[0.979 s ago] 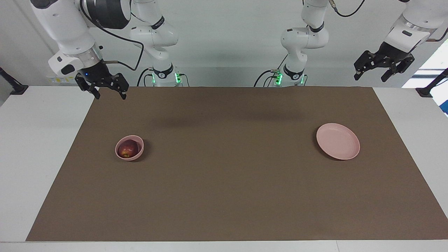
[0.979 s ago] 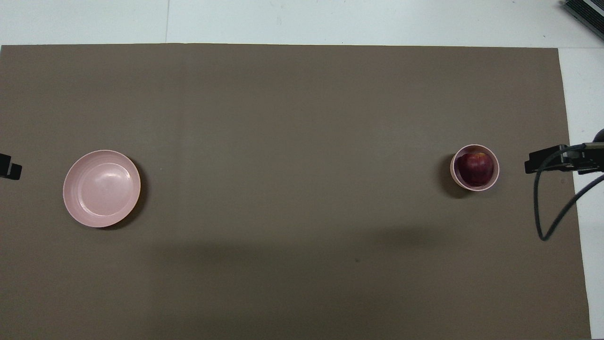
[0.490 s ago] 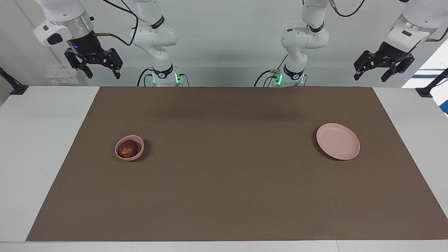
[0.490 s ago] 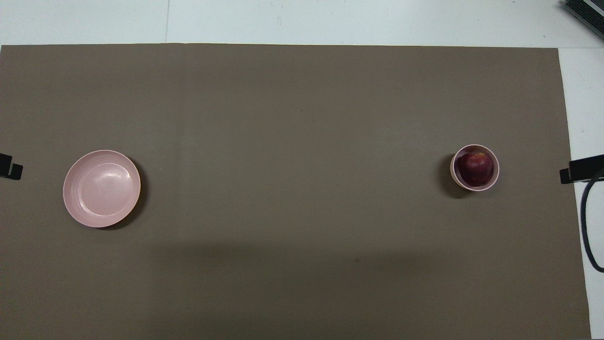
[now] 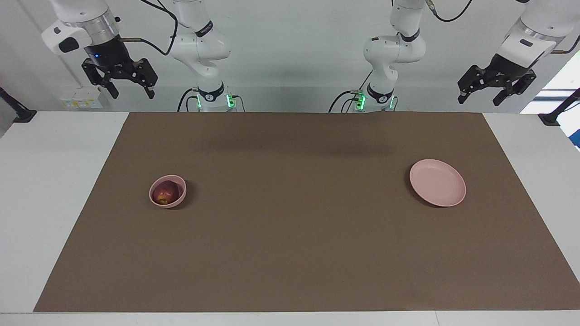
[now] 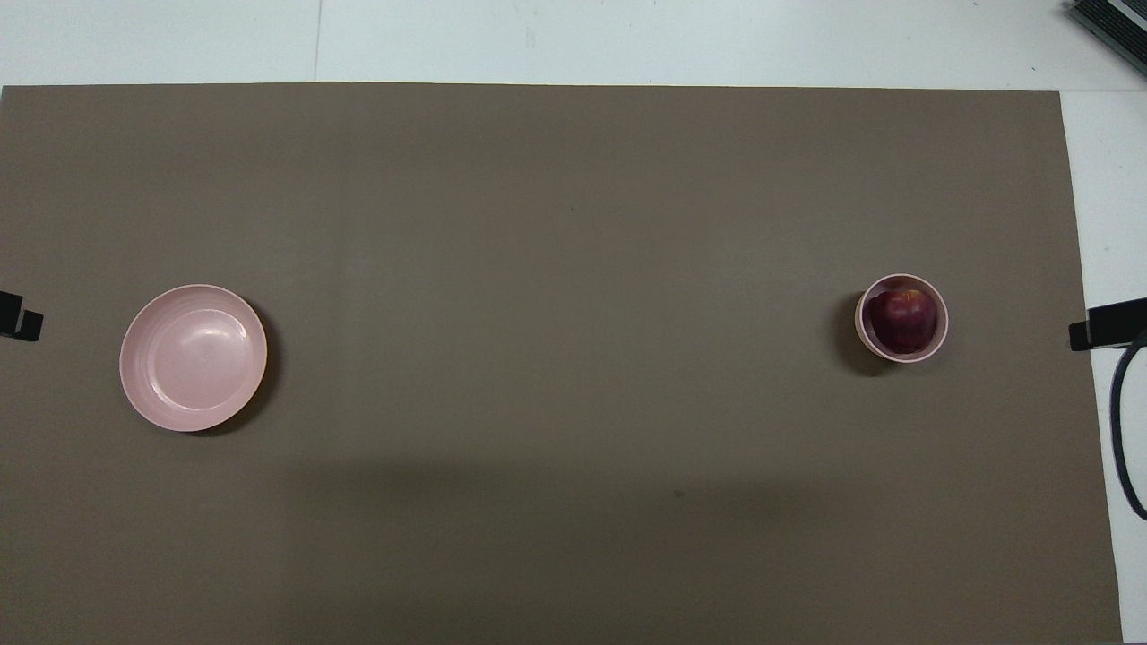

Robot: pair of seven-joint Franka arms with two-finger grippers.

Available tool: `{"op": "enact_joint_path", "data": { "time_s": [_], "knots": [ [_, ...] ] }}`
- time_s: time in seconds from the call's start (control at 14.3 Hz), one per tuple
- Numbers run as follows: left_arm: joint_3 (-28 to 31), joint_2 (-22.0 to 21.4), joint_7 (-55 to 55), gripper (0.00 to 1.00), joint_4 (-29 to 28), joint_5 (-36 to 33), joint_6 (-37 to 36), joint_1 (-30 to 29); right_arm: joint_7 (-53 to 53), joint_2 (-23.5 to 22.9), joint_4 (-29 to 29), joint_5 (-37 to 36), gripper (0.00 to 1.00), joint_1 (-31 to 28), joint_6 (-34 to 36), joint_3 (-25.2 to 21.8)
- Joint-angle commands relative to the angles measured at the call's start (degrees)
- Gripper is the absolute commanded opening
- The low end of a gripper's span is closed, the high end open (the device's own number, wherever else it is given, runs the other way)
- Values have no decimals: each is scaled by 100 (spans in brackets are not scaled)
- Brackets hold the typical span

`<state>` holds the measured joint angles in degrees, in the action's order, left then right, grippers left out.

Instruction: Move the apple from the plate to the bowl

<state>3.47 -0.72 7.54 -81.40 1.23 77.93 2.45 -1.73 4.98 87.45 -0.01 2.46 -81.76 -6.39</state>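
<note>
The dark red apple (image 5: 165, 193) (image 6: 905, 318) sits inside the small pink bowl (image 5: 178, 182) (image 6: 898, 281), toward the right arm's end of the table. The flat pink plate (image 5: 437, 183) (image 6: 193, 357) lies bare toward the left arm's end. My right gripper (image 5: 131, 93) hangs open and high in the air, off the mat's corner by the right arm's base, holding nothing. My left gripper (image 5: 479, 99) hangs open and raised off the corner at the left arm's end, also holding nothing. In the overhead view only a tip of each hand shows at the side edges.
A brown mat (image 5: 290, 253) (image 6: 556, 224) covers most of the white table (image 5: 41, 190). A dark cable (image 6: 1120, 430) loops down at the right arm's end in the overhead view. Black clamp mounts (image 5: 555, 115) stand at the table's corners beside the robots.
My right gripper has risen and moved slightly outward. The left arm, apple, bowl and plate have not moved.
</note>
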Motion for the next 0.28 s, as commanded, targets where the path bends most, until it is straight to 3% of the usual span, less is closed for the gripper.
{"op": "enact_joint_path", "data": {
  "time_s": [0.0, 0.21],
  "knots": [
    [-4, -130, -42, 100, -157, 35, 55, -34, -152, 82, 88, -149, 100, -61, 64, 51],
    [-4, -130, -42, 100, -166, 35, 47, -25, -152, 73, 80, -149, 100, -61, 47, 51]
  ]
}}
